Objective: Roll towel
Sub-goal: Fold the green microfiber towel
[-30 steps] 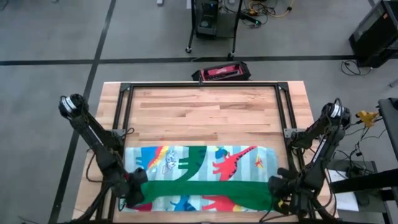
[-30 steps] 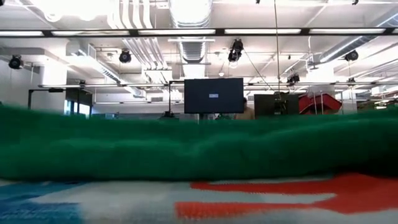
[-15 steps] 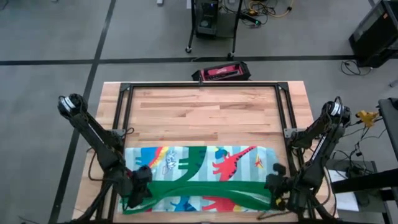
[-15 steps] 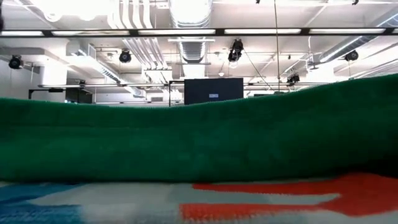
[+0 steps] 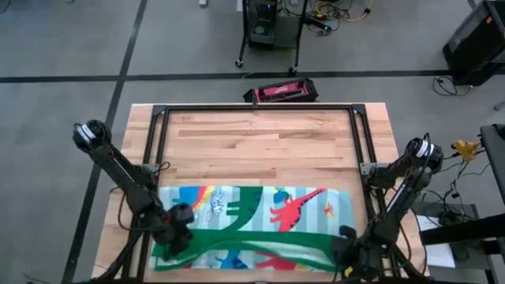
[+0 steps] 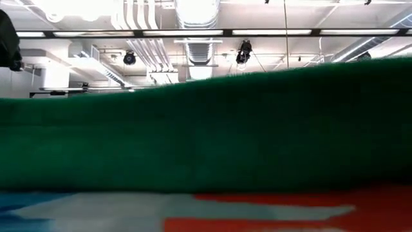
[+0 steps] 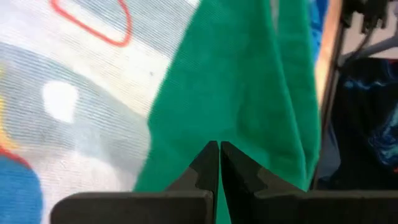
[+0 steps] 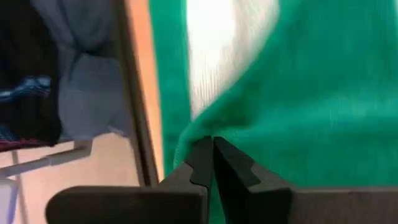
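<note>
The towel (image 5: 252, 213) lies spread across the near half of the wooden table, dinosaur side up. Its near part is turned over into a green strip (image 5: 260, 251) running from left to right, which fills the low view (image 6: 206, 129). My left gripper (image 5: 175, 237) is at the strip's left end and my right gripper (image 5: 347, 252) at its right end. Each is shut on the green cloth, as the left wrist view (image 7: 219, 163) and the right wrist view (image 8: 210, 158) show. My left gripper pinches the green strip's left end (image 7: 236, 118) between its two fingers. The green cloth runs on from the fingertips with the printed side beside it. My right gripper pinches the green strip's right end (image 8: 261, 124) between its two fingers, close to the table's edge.
A black metal frame (image 5: 252, 107) rims the table's far part and sides. Bare wood (image 5: 260, 150) lies beyond the towel. A red and black case (image 5: 280, 92) sits on the floor past the far edge. The table's wooden edge (image 8: 140, 87) shows beside my right gripper.
Both grippers have stayed shut on the green strip. My right gripper has gone toward the table's near edge and my left gripper a little toward the far edge. The strip has grown wider on the table and has risen in the low view.
</note>
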Tool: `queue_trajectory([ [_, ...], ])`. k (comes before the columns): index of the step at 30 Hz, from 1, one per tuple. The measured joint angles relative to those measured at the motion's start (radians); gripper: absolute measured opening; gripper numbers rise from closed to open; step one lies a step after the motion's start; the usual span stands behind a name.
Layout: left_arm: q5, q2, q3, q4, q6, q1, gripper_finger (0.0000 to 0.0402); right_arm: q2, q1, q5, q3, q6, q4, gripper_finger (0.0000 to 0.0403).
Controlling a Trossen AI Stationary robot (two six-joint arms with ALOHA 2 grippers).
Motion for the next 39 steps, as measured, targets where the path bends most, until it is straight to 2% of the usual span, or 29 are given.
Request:
queue_trajectory([
  [3,0.0,0.005,0.0,-0.014,0.011,0.015,0.0,-0.007,-0.002,0.014,0.004,-0.015,-0.013,0.0],
  [9,-0.001,0.01,-0.002,-0.039,0.032,0.027,0.0,-0.007,-0.003,-0.031,0.002,0.139,-0.201,0.0],
  [11,-0.001,0.01,-0.002,-0.038,0.032,0.026,0.0,-0.009,-0.003,-0.043,0.001,0.152,-0.213,0.0],
  [18,0.0,0.01,-0.002,-0.078,0.008,0.026,0.0,-0.009,-0.003,-0.064,0.001,0.071,-0.018,0.0],
  [22,0.0,0.011,-0.002,-0.104,-0.006,0.026,0.0,-0.01,-0.003,-0.06,0.002,-0.036,0.081,0.0],
  [28,-0.046,0.011,-0.002,-0.144,0.007,0.026,0.0,-0.01,-0.046,0.077,0.001,-0.078,-0.068,0.0],
  [31,-0.055,0.011,-0.002,-0.151,0.013,0.027,0.0,-0.013,-0.078,0.1,0.006,-0.149,-0.034,0.0],
  [35,-0.056,0.011,-0.002,-0.152,0.023,0.028,0.0,-0.019,-0.092,0.131,0.064,-0.343,0.036,0.0],
  [39,-0.097,0.011,-0.002,-0.158,0.03,0.028,0.0,-0.014,-0.096,0.303,0.094,-0.401,-0.045,0.0],
])
